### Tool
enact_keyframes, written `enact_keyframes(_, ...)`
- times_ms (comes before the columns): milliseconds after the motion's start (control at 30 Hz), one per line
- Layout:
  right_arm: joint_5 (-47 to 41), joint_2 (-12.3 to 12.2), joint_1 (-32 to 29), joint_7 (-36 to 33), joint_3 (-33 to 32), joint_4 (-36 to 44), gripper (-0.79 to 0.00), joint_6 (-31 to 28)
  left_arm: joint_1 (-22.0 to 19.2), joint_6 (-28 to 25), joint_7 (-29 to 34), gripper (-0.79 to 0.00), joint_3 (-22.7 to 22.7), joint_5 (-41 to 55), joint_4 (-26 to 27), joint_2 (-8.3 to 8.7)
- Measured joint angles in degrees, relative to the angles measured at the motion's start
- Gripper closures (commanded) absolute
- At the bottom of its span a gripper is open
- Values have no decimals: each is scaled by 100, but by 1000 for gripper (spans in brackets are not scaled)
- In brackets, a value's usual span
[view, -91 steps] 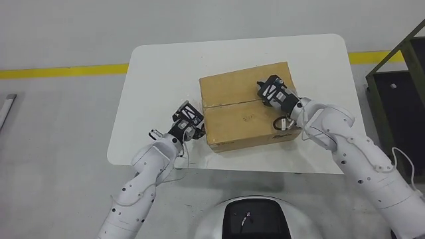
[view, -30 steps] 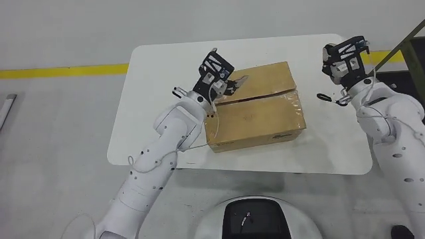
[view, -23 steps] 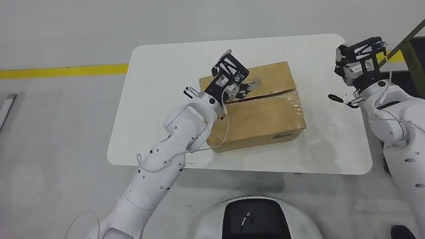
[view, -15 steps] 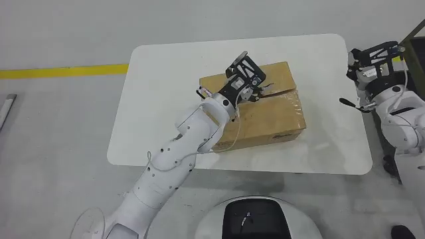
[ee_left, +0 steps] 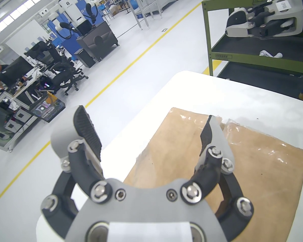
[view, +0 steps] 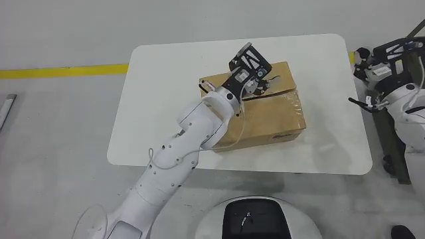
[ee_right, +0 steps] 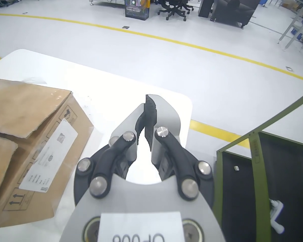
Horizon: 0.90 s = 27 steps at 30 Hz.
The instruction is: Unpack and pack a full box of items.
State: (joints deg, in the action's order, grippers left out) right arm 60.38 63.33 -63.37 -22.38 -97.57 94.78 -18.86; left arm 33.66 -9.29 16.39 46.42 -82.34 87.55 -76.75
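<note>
Brown corrugated cardboard box (view: 272, 121): rectangular, set on the white round-cornered worktop (view: 159, 93), right of centre. The two top flaps are seen to meet along a ragged middle seam and do not lie flush. Glossy clear tape (ee_left: 245, 137) is noted over the top, wrinkled at the edges. A white rectangular paper label (ee_right: 49, 157) is stuck on one short side wall.

Left gripper (ee_left: 145, 117): held above the far top flap, close to the seam. Its grey metal fingers (ee_left: 87, 129), faced with ribbed black pads, are spread wide, with nothing held between them. Contact with the cardboard cannot be told.

Right gripper (ee_right: 148, 107): held off the worktop's right edge, well apart from the box and beside the green metal-framed cart (ee_right: 256, 157). Its fingers are pressed together, pad against pad, with nothing between them.

A small white plastic part (ee_right: 276, 215) is seen on the cart's black shelf. A yellow line (view: 66, 71) is marked on the pale smooth floor.
</note>
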Motion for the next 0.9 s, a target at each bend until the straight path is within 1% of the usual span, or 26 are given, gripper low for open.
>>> enact_keyframes(33,-200,-4,66,-181,39,-33,-785,-106,91,-15,136,-785,154,-30,91,38)
enact_keyframes(167,-667,-29,359,-924,202,-144,-785,-391,484,-78,690,-785,718,-155,482,180)
enact_keyframes(267,-889,-37,570,-1263,361,-217,-785,-483,829,-139,1109,-785,1174,-358,831,294)
enact_keyframes(433,-948,-42,773,-1370,605,-184,-785,-494,1358,-170,1713,-785,1840,-799,1254,441)
enact_keyframes(533,-798,-48,851,-1310,725,-132,-785,-488,1608,-201,1913,-785,2136,-921,1380,495)
enact_keyframes(633,-479,-41,867,-1097,901,-195,-785,-348,1780,-290,1973,-785,2320,-993,1429,529)
enact_keyframes(700,-372,-25,858,-938,1032,-256,-785,-235,1820,-389,1930,-785,2360,-990,1411,538)
enact_keyframes(800,-59,-11,800,-691,1256,-305,-785,-153,1758,-569,1827,-785,2318,-946,1311,532)
enact_keyframes(900,128,4,696,-450,1388,-335,-785,-9,1591,-690,1626,-785,2158,-948,1116,502)
